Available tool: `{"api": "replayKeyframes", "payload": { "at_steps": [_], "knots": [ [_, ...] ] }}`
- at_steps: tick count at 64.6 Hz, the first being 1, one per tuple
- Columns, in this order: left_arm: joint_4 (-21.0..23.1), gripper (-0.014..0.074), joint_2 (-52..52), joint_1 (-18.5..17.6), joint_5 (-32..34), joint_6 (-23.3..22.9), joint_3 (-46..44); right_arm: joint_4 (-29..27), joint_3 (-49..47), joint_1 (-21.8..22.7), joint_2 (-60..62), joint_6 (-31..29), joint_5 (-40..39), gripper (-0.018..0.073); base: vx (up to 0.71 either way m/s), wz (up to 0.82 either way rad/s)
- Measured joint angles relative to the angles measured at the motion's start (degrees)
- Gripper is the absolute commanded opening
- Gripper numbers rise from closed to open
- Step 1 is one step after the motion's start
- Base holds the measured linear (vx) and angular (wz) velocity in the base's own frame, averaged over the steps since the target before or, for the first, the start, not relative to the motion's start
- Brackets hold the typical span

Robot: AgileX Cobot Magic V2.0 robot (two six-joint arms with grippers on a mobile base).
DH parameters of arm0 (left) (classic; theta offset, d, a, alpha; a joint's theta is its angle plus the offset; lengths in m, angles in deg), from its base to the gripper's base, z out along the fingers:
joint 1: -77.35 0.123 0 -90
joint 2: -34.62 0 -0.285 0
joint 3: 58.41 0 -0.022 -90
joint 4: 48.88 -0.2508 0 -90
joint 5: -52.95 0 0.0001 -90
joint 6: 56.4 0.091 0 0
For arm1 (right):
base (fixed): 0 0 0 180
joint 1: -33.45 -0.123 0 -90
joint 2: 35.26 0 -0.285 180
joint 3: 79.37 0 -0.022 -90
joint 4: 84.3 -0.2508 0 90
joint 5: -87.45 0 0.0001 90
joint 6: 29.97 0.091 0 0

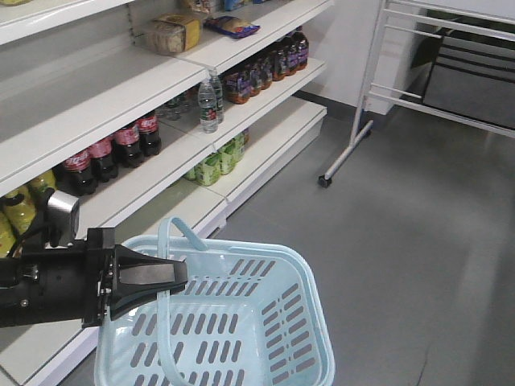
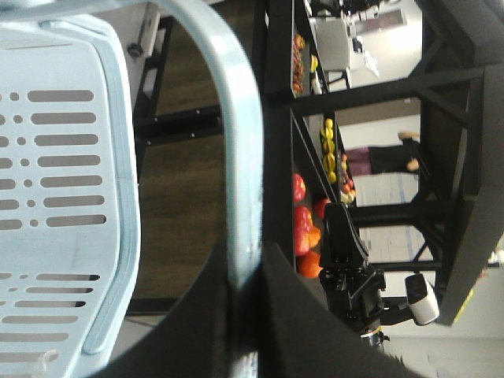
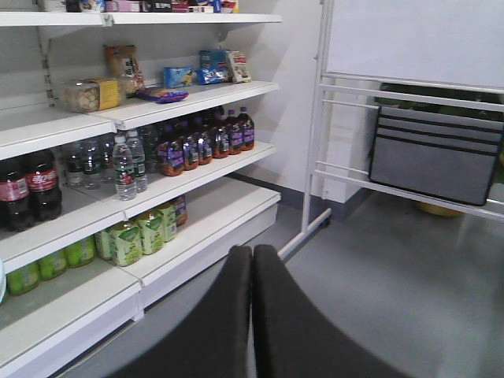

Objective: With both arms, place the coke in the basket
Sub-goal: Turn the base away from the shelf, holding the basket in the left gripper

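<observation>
Several dark coke bottles (image 1: 113,149) with red labels stand in a row on the middle shelf at the left; two of them show at the left edge of the right wrist view (image 3: 30,187). The light blue basket (image 1: 310,338) hangs low in front of the shelves. My left gripper (image 1: 173,275) is shut on its loop handle (image 1: 165,241), and in the left wrist view the handle (image 2: 236,157) runs between the fingers (image 2: 307,331). My right gripper (image 3: 252,252) is shut with nothing in it, out over the floor, well away from the coke.
White shelving runs along the left with water bottles (image 1: 209,104), purple-labelled dark bottles (image 1: 265,68), green drink packs (image 1: 213,165) and yellow bottles (image 1: 16,211). A white wheeled rack (image 1: 354,133) stands at the back right. Grey floor (image 1: 402,241) lies to the right.
</observation>
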Motion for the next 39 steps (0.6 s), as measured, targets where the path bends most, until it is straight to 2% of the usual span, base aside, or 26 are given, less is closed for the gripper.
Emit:
{"api": "replayKeyframes", "payload": {
  "at_steps": [39],
  "knots": [
    [0.0, -0.0006, 0.0, 0.0, 0.0, 0.0, 0.0, 0.0, 0.0, 0.0, 0.0, 0.0, 0.0, -0.001, -0.03, -0.36]
  ]
}}
